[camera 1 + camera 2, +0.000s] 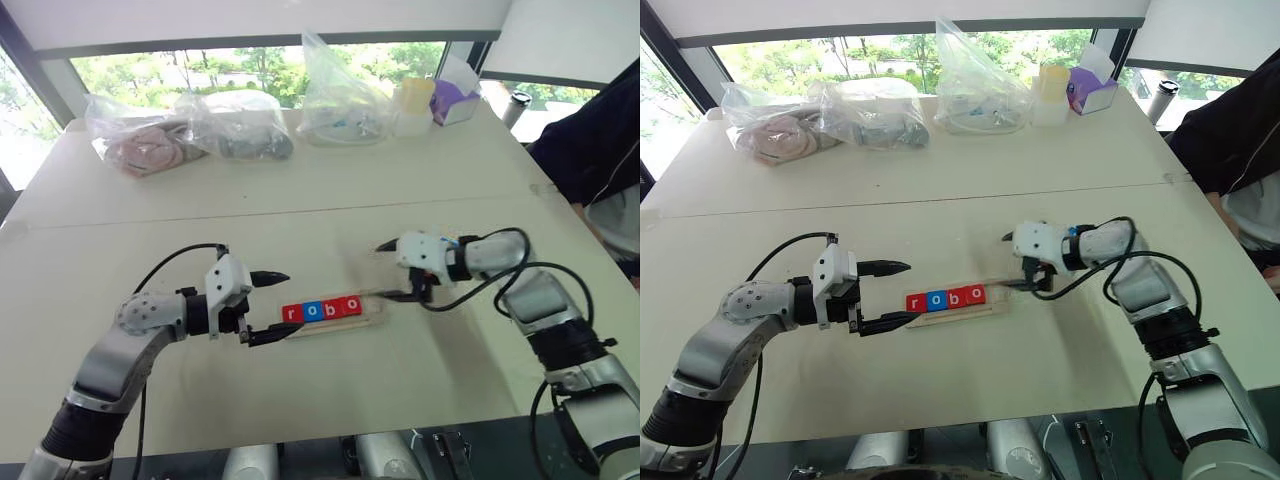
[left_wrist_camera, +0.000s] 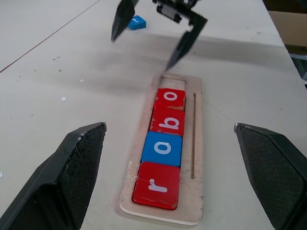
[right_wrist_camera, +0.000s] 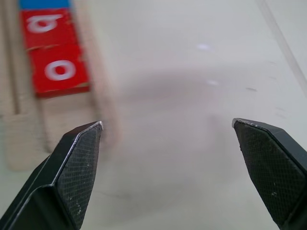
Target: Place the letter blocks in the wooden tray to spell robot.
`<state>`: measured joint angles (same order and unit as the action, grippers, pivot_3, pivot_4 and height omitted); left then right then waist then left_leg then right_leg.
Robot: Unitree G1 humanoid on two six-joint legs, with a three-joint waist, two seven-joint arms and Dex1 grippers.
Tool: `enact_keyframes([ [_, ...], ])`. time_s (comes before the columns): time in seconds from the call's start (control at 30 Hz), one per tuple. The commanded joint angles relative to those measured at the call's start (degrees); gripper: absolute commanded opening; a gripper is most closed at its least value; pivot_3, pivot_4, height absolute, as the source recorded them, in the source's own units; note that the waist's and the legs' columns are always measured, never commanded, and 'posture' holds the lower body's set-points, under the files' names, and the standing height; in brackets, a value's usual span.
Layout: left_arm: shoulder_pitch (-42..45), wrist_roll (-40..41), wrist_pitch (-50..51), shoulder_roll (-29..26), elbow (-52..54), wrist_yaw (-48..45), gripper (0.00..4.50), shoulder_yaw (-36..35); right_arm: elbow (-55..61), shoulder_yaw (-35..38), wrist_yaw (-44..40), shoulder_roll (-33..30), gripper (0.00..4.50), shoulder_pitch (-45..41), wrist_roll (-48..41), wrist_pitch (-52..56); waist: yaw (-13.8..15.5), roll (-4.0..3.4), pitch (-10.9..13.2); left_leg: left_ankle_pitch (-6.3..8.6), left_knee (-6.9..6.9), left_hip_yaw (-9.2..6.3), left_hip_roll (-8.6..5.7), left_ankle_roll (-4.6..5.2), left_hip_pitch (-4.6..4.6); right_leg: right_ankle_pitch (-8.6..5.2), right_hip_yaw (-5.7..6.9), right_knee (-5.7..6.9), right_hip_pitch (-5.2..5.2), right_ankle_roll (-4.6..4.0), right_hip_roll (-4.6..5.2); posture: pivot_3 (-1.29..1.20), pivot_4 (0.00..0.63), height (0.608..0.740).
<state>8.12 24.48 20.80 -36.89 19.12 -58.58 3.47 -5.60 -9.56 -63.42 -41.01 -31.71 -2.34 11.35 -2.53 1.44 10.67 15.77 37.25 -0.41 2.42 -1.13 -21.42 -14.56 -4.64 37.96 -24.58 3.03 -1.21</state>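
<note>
Left end effector [image 1: 268,306]: hovering wide open, empty, at the tray's r end.
Right end effector [image 1: 392,270]: gaping wide, holding nothing, at the vacant end.
Tray [image 2: 195,143]: lying on the surface [image 1: 330,190], holding blocks [image 1: 320,310] r, o, b, o.
Blue block [image 2: 136,22]: sitting loose beyond the tray.

Letter blocks [image 2: 164,135] red, blue, red, red; white letters; wooden tray [image 2: 194,143] pale.

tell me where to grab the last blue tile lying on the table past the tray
Grip the blue tile across two opposite side edges, coming straight down from above. It lies flat on the table, so only its thin sides offer purchase. It sits clear of the tray, and the open right hand is nearest.
</note>
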Motion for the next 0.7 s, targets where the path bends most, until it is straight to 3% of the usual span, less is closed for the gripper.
enact_keyframes([
  [0.03, 0.68, 0.59, -0.84, 0.57, 0.76, -0.04, 4.5, 0.24, 4.46, 8.55, 9.65, 0.82, 4.46, 1.01, -2.05, 8.7, 0.0, 0.0, 0.0, 0.0, 0.0, 0.0, 0.0, 0.0, 0.0, 0.0, 0.0, 0.0, 0.0, 0.01, 0.0, 0.0, 0.15, 0.74],
  [0.23, 1.81, 0.19, -1.37, 1.51, -0.45, -1.01, 4.5, 1.32, 10.31, 16.25, 26.58, 5.29, 4.46, 5.42, -0.95, 25.3, -0.01, 0.0, 0.0, 0.0, -0.02, -0.01, 0.0, 0.0, -0.01, 0.01, -0.01, 0.0, 0.0, 0.01, 0.0, 0.0, 0.15, 0.74],
  [0.43, 3.65, 0.04, -1.99, 1.63, -2.23, -2.19, 4.5, 2.13, 14.94, 19.58, 35.49, 10.44, 4.46, 6.87, -2.45, 37.41, -0.19, -0.01, 0.0, 0.0, -0.04, 0.0, 0.0, 0.0, 0.0, 0.01, -0.03, 0.01, -0.03, 0.03, -0.04, 0.0, 0.15, 0.74],
  [0.7, 5.0, -0.12, -2.57, 1.97, -3.53, -2.65, 4.5, 2.58, 18.82, 28.03, 53.83, 24.86, 4.46, 3.82, -2.59, 52.83, -0.25, -0.03, 0.0, 0.0, -0.08, 0.01, 0.0, 0.0, -0.05, 0.01, -0.04, 0.0, -0.08, 0.03, -0.02, 0.0, 0.15, 0.74],
])
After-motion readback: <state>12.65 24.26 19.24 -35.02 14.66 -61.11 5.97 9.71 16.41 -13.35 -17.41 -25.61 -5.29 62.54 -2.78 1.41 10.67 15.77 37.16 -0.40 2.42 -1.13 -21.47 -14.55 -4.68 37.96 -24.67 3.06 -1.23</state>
